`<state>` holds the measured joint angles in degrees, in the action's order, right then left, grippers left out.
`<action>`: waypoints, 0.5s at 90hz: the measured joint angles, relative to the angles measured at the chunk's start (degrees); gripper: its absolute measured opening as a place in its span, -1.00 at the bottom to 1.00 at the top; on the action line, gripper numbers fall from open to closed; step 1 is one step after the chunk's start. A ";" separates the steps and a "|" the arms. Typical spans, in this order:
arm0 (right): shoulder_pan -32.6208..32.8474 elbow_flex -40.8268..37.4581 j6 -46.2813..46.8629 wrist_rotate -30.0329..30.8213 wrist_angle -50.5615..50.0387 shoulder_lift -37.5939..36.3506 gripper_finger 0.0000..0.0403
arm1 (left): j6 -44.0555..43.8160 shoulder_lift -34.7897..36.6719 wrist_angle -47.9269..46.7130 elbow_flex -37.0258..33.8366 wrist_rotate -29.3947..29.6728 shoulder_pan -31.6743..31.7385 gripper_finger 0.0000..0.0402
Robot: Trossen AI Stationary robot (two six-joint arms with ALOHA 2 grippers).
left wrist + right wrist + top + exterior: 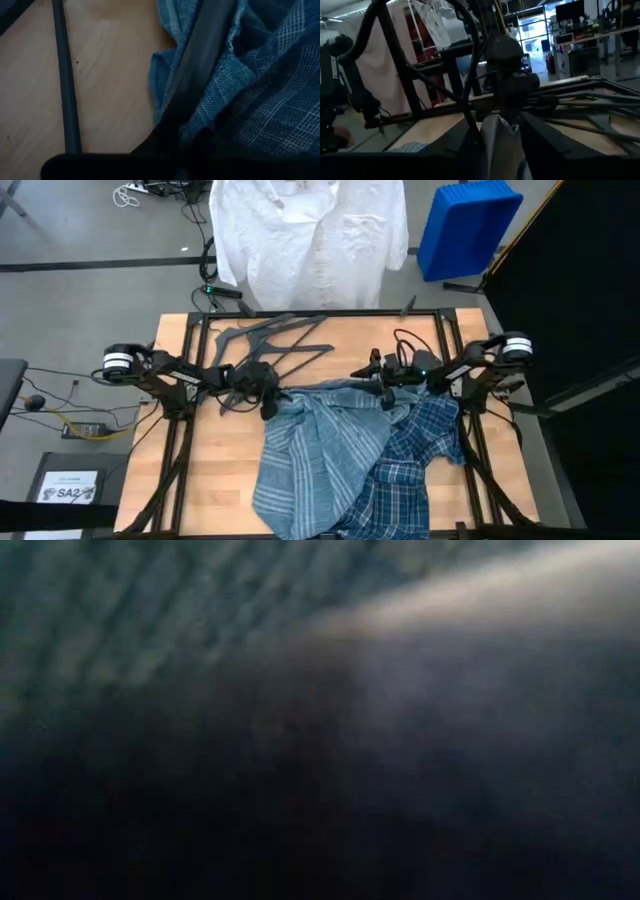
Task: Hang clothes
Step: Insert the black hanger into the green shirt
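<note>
I have the left gripper low over the middle of the pale wooden worktop, at the upper left corner of the light blue-grey finely striped shirt. In the left wrist view a dark hanger arm lies across the striped cloth, but I cannot tell whether the fingers are together or apart.

The right gripper sits just across from it, at the top edge of the same heap; in the right wrist view its two fingers are clamped on a pale fold of fabric raised off the worktop.

The striped shirt spreads from the centre toward the near edge, crumpled. The darker blue plaid shirt lies touching it on the right and partly under it, also reaching the near edge.

The plain white shirt hangs spread out beyond the far edge.

Dark grey plastic hangers lie in a loose pile near the far left part of the worktop, close behind the left gripper.

The low view shows only a dark blur of cloth.
</note>
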<state>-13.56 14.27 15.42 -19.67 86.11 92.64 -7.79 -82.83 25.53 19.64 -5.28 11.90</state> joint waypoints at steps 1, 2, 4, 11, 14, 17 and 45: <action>0.00 0.01 0.00 0.02 -0.04 0.03 -0.43 | 0.00 0.00 -0.04 0.00 0.00 0.00 -1.00; 0.00 0.01 0.00 0.09 -0.17 0.03 -0.44 | 0.02 0.00 -0.05 0.00 0.00 0.00 -1.00; 0.00 0.01 0.00 0.17 -0.27 0.03 -0.46 | 0.01 0.00 -0.08 0.00 0.00 0.00 -1.00; 0.00 0.01 -0.02 0.15 -0.37 0.03 -0.53 | 0.00 0.00 -0.12 0.00 0.00 0.00 -1.00; 0.00 0.01 -0.02 0.00 -0.41 0.03 -0.57 | 0.00 0.00 -0.12 0.00 0.00 0.00 -1.00; 0.00 0.01 -0.05 -0.17 -0.50 0.03 -0.61 | 0.00 0.00 -0.13 0.00 0.00 0.00 -1.00; -0.15 1.64 1.24 -3.75 -4.31 0.05 -0.53 | 0.03 -0.04 -1.03 -0.02 0.21 0.02 -1.00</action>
<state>-13.72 15.91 16.66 -23.42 81.80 92.68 -7.75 -82.87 24.50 19.62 -5.07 11.92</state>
